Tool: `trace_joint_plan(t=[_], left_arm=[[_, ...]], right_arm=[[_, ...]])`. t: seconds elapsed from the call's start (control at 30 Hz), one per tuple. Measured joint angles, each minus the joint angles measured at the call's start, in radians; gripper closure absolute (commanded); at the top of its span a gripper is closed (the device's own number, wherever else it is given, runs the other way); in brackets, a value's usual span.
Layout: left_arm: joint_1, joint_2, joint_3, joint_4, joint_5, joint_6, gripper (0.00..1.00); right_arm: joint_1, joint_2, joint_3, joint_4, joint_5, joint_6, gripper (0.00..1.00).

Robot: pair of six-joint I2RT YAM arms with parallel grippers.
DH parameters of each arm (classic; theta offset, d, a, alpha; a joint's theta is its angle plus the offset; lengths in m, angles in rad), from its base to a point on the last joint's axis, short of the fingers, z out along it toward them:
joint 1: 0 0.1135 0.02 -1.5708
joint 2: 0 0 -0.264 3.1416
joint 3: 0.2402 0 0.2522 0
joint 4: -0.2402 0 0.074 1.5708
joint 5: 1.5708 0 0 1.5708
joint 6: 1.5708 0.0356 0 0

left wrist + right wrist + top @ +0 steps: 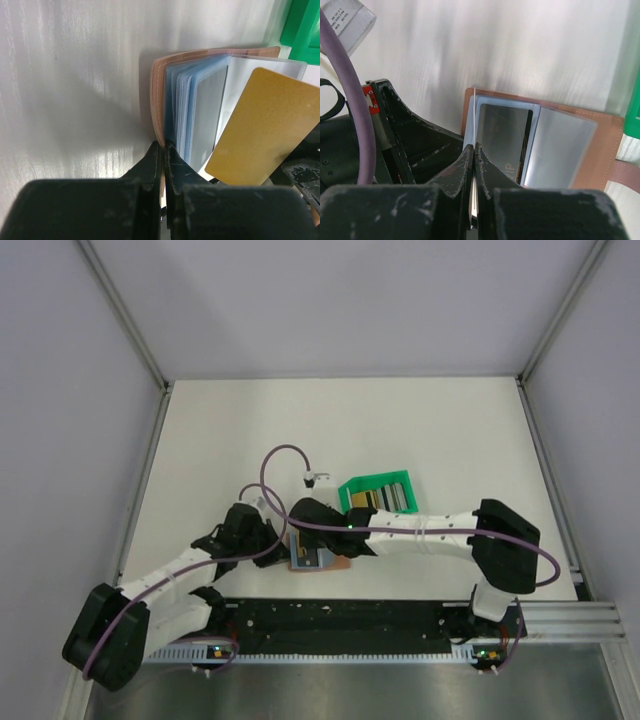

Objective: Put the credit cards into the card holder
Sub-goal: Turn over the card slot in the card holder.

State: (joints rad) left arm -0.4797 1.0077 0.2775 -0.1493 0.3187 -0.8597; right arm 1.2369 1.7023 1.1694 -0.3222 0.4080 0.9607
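Note:
The tan card holder lies open on the table, its clear sleeves fanned out. My left gripper is shut on its tan cover edge. My right gripper is shut on a yellow-gold card, which shows edge-on in the right wrist view, at the holder's left sleeves. A black card sits in one sleeve. In the top view both grippers, left and right, meet over the holder. More cards stand in the green tray.
The green tray stands just behind and to the right of the holder, and shows at the edge of both wrist views. A purple cable with a white tag loops above the grippers. Grey walls enclose the table.

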Motion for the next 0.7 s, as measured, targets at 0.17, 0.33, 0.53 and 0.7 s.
trace_joint_plan(t=[0.17,0.33,0.53,0.7], left_arm=[[0.0,-0.005,-0.006,0.008,0.006,-0.008,1.0],[0.0,-0.016,-0.013,0.018,0.008,-0.019,1.0],[0.0,-0.037,-0.021,0.023,0.01,-0.033,1.0],[-0.001,-0.037,-0.022,0.024,0.01,-0.033,1.0]], right_arm=[[0.006,0.009,0.004,0.024,0.014,0.011,1.0],[0.011,0.013,0.005,0.047,0.017,0.013,1.0],[0.012,0.037,0.006,0.051,0.021,0.012,1.0],[0.012,0.042,0.009,0.043,0.027,0.012,1.0]])
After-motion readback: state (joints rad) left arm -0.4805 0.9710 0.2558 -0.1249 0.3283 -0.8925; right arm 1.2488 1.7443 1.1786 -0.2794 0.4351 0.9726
